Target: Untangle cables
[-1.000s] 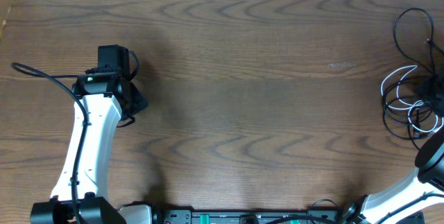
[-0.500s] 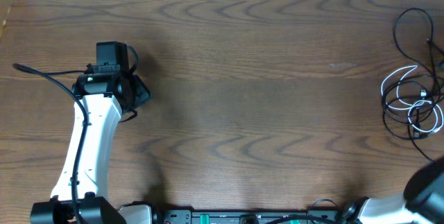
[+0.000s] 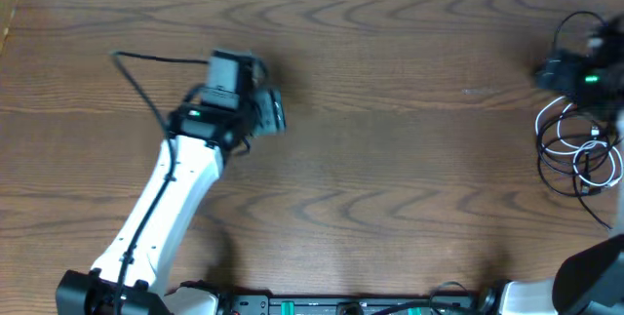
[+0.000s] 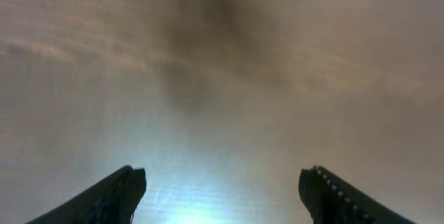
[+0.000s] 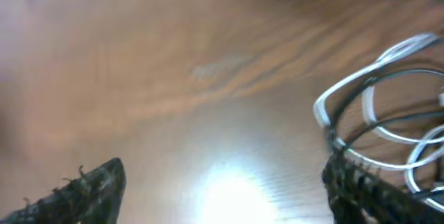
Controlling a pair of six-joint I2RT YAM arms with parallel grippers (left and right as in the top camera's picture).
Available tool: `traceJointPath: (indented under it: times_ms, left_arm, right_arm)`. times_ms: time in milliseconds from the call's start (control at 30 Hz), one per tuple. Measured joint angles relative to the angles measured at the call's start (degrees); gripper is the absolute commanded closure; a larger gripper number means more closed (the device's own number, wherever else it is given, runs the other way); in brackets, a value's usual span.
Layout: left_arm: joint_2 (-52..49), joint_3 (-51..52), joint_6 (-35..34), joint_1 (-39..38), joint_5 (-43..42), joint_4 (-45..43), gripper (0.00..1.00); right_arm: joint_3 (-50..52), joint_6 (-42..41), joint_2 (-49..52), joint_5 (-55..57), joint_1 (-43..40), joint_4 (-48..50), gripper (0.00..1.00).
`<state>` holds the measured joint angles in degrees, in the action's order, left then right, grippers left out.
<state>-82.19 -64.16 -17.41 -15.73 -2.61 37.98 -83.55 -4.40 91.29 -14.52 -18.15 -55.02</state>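
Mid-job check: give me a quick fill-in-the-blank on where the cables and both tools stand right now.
1. In the overhead view the cables lie at the table's far ___ side.
2. Most cords are black; one looped cord is ___.
3. The left tool stands ___, with nothing between its fingers.
4. The right tool is open beside the cables and grips ___ of them.
Missing words: right; white; open; none.
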Motion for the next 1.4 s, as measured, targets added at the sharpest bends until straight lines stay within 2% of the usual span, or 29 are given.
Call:
traceJointPath:
  times_ms: [167,233,400,533,700,733,933,1133,1400]
  left_arm:
    - [0.00,0.09,-0.81,0.74,4.76,12.37,0.23]
    - [0.00,0.11,-2.12,2.12,5.66,17.77,0.23]
    - [1.07,0.13,-3.80,4.42,6.47,25.75,0.23]
    - [6.47,0.59,-3.78,4.17,6.64,25.33,0.22]
    - [19.43,4.68,-3.67,3.41,6.82,20.04,0.21]
    - [22.93,6.14,-3.61,3.23,6.80,18.43,0.02]
    - [38.80,11.82,-3.78,3.15,6.36,15.39,0.02]
    - [45.48,11.98,-3.80,3.15,6.38,15.32,0.02]
    - [45.92,12.00,-3.80,3.15,6.36,15.32,0.02]
  right_arm:
    - [0.02,2.64,0.00,4.68,9.31,-7.96,0.07]
    - [0.07,3.19,-0.07,5.90,12.07,-9.86,0.01]
    - [3.06,2.89,-4.04,9.09,17.35,-9.64,0.01]
    - [10.21,0.20,-14.69,11.93,20.13,-6.03,0.01]
    - [19.85,-1.81,-31.54,14.32,21.44,-1.25,0.01]
    - [21.42,-2.03,-34.58,14.60,21.53,-0.81,0.01]
    - [26.14,-2.75,-50.56,15.82,21.73,-2.38,0.01]
    - [26.29,-2.82,-58.27,16.06,21.73,-7.48,0.01]
    - [26.43,-2.86,-59.43,16.06,21.73,-16.28,0.01]
